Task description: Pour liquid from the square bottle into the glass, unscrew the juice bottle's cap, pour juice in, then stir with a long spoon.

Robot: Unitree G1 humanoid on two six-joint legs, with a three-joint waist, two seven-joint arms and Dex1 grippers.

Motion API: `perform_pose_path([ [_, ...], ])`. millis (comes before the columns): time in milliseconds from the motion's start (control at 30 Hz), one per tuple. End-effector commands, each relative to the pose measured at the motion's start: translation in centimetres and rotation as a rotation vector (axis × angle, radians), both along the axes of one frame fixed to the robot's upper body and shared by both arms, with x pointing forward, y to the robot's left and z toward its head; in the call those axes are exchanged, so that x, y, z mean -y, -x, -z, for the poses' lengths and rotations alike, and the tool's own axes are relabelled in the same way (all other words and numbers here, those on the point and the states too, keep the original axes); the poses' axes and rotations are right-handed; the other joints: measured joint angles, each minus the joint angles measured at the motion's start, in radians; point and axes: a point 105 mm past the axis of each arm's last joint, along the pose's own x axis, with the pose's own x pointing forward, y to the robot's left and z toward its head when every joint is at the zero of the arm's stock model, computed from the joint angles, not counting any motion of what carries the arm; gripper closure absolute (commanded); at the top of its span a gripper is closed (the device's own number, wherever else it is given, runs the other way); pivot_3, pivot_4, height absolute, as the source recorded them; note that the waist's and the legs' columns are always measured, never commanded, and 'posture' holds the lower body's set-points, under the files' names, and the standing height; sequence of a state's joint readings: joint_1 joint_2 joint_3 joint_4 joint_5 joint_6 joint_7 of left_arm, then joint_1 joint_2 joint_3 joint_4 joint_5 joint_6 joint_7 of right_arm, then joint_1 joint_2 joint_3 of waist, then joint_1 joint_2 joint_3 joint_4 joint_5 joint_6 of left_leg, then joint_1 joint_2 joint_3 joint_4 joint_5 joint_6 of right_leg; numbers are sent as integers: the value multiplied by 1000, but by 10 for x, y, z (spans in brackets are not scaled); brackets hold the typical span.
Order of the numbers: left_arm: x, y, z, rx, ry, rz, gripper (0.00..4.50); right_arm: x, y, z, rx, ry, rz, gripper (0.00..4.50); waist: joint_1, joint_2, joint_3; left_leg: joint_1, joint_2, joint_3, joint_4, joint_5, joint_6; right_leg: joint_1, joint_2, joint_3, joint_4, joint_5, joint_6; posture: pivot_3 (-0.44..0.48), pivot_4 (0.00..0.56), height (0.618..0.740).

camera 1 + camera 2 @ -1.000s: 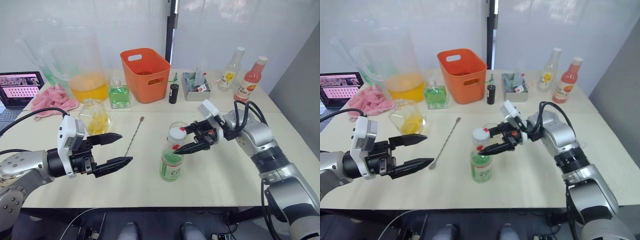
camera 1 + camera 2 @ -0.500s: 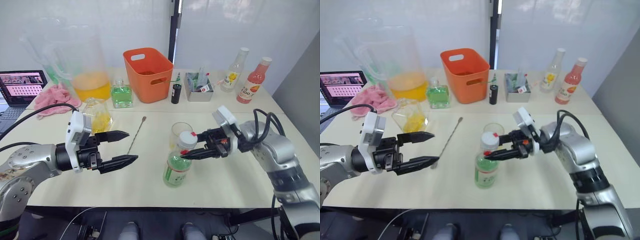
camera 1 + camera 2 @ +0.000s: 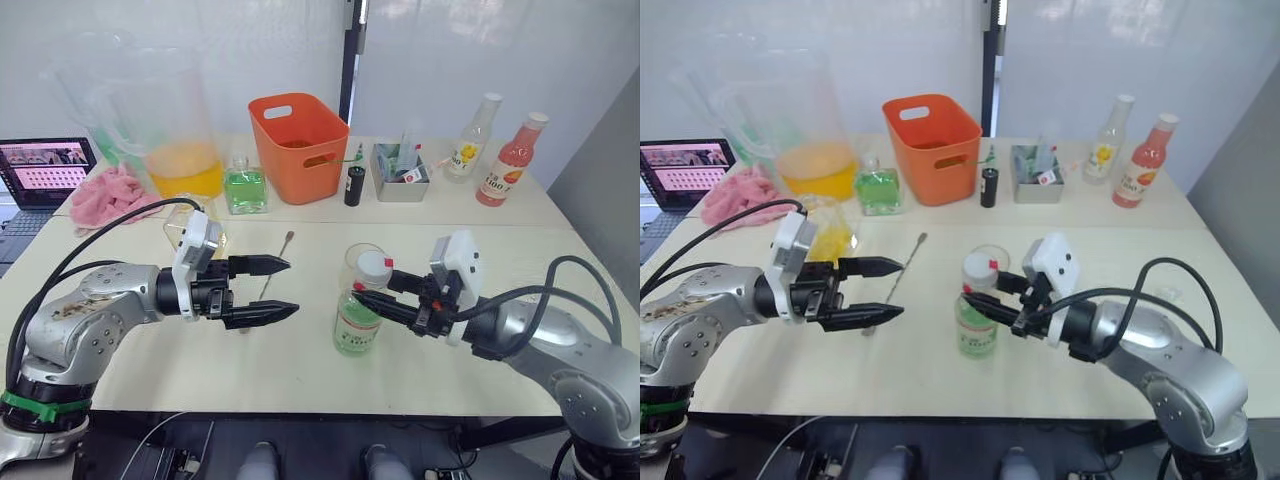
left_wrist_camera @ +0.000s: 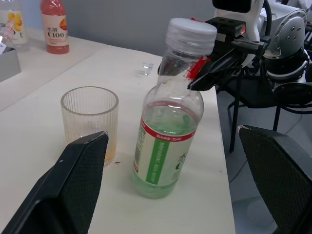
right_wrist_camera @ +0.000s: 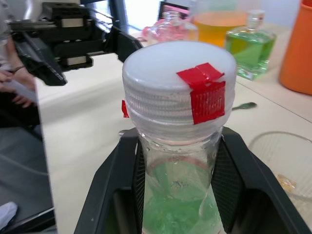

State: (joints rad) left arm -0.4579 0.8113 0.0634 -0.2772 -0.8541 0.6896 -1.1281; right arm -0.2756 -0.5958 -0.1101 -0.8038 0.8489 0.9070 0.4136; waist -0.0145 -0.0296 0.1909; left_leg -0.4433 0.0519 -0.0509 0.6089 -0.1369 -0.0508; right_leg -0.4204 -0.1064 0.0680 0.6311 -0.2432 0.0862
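The juice bottle (image 3: 356, 322), with a green-and-white label, stands upright mid-table. Its white cap (image 5: 180, 83), marked with red tape, is screwed on. My right gripper (image 3: 362, 295) is shut on the bottle's neck just under the cap, one finger on each side. My left gripper (image 3: 291, 287) hovers open to the bottle's left, pointing at it. The ribbed glass (image 4: 90, 119) stands right behind the bottle with a little yellowish liquid at the bottom. The long spoon (image 3: 902, 268) lies on the table, partly behind my left fingers. The square bottle (image 3: 830, 238) of yellow liquid is partly hidden by my left wrist.
Along the back stand a big pitcher (image 3: 170, 130) of orange liquid, a green square bottle (image 3: 245, 187), an orange basket (image 3: 300, 142), a small dark bottle (image 3: 352, 186), a grey tray (image 3: 395, 168), a yellow-label bottle (image 3: 468, 140) and a pink-red bottle (image 3: 508, 160). A pink cloth (image 3: 105, 195) and laptop (image 3: 45, 170) sit far left.
The camera has shifted. My left gripper has moved right, closer to the juice bottle. My right gripper has turned, its fingers still at the bottle's top.
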Motion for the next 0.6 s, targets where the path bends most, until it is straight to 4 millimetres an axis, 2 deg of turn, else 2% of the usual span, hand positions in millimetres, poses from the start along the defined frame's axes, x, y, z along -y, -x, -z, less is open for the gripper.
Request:
perform_pose_path([
  [33, 4, -1, -7, 46, 1, 43, 0, -4, 10, -12, 62, -32, 42, 3193, 0, 0, 0, 0, 0, 0, 0, 0, 0, 0, 0, 0, 0, 0, 0, 0, 150, 740],
  [133, 5, -2, -7, 48, -3, 53, 0, -5, 11, -9, 53, -25, 56, 3193, -2, 0, 0, 0, 0, 0, 1, 0, 0, 0, 0, 0, 0, 0, 0, 0, 150, 740],
  [233, 5, -2, -5, 46, -18, 53, 0, -9, 17, 0, -41, -74, 17, 3193, -4, 0, 0, 0, 0, 0, 0, 0, 0, 0, 0, 0, 0, 0, 0, 0, 150, 740],
  [300, 5, -2, -5, 49, -21, 49, 0, -10, 19, 2, -66, -78, 0, 2176, -4, 0, 0, 0, 0, -1, 0, 0, 0, 0, 0, 0, 0, 0, 0, 0, 150, 740],
  [500, 1, -1, -4, 58, -37, 16, 0, -2, 15, 7, -103, -27, -55, 181, -3, 0, 0, 0, 0, -1, 1, 0, 1, 1, 0, 0, 0, 0, -1, 0, 150, 740],
  [600, -2, 0, -5, 67, -30, -13, 0, 6, 13, 10, -104, 27, -138, 181, -3, 0, 0, 0, 0, 0, 1, 0, 1, 1, 0, 0, 0, -1, -2, 0, 150, 740],
])
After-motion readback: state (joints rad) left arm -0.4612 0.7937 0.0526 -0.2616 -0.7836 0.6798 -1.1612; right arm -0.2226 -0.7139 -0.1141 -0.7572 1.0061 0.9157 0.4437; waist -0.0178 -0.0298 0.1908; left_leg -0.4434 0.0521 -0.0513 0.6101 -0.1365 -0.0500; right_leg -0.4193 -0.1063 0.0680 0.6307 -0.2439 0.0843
